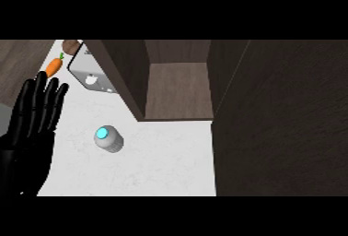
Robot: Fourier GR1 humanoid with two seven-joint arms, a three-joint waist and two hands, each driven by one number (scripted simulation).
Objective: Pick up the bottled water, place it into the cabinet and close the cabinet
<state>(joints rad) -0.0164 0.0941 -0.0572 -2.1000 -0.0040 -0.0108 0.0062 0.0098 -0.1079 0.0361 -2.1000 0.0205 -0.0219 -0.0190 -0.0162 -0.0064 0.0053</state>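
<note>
My left hand (34,124) is open, holding nothing; bottle (108,139) stands just right of it, so a sloppy reach could tip it before the cabinet (178,87)

White surface (163,170) with a few things on it
A bottled water (108,138) stands at centre left; a carrot (54,66) lies at upper left, near a grey appliance (92,69).

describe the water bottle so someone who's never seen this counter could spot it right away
On the white counter, look just in front of the open cabinet. The bottle stands there alone, right of the left hand. It is pale grey with a glowing blue cap.
</note>
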